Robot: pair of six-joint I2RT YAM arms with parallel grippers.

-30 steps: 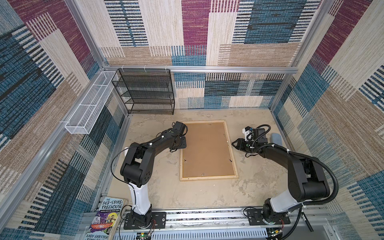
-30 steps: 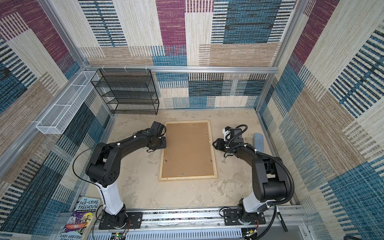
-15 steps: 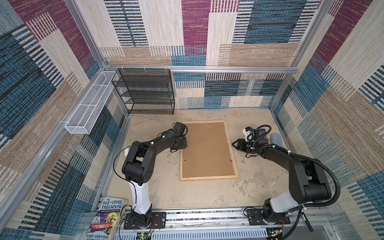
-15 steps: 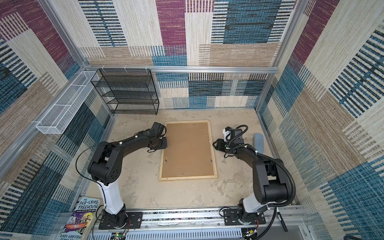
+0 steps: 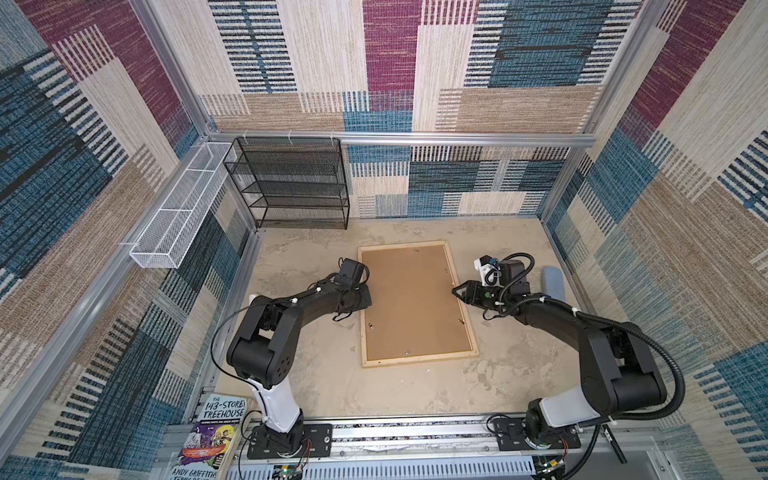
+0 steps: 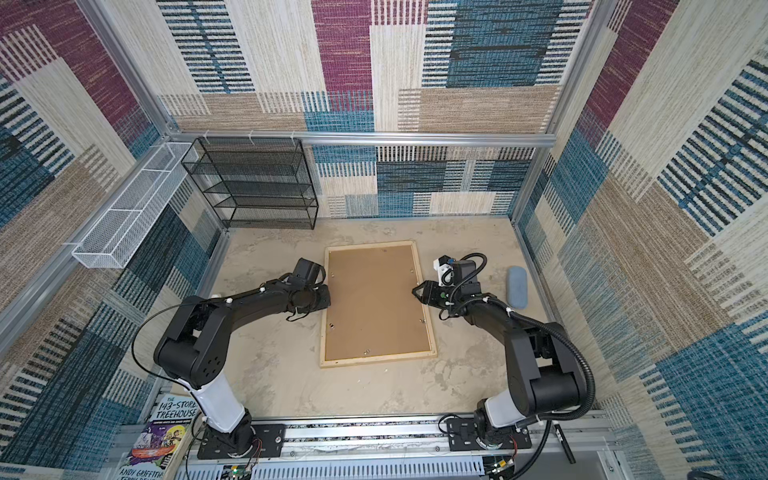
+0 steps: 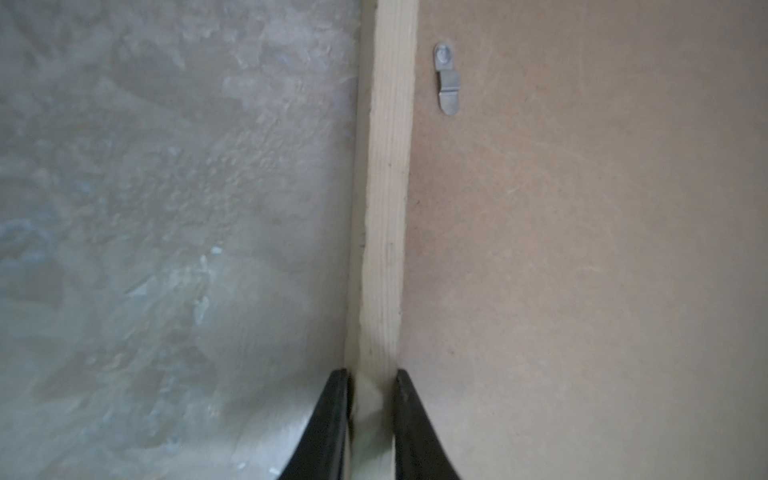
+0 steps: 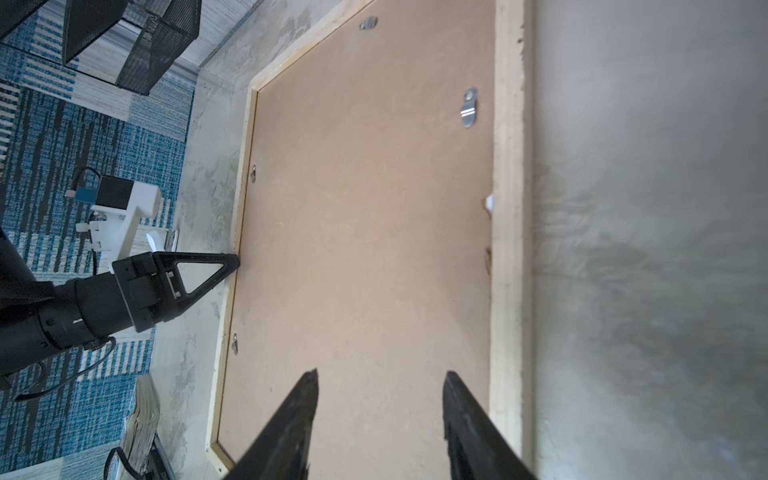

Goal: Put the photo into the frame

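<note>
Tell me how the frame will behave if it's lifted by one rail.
Probably stiff: the frame has wooden rails. Gripped at one rail by the left gripper, it may twist. The backing could slip: tabs lie along the rails.

A black mesh shelf rack (image 5: 291, 183) stands at the back left of the worktop (image 5: 332, 386), against the patterned wall. A white wire basket (image 5: 174, 208) hangs along the left wall. A blue-grey oblong case (image 5: 552, 282) lies near the right wall. A paperback book (image 5: 212, 436) sits at the front left.

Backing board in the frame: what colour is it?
The backing board is plain brown, no pattern; clearest in the right wrist view.
</note>
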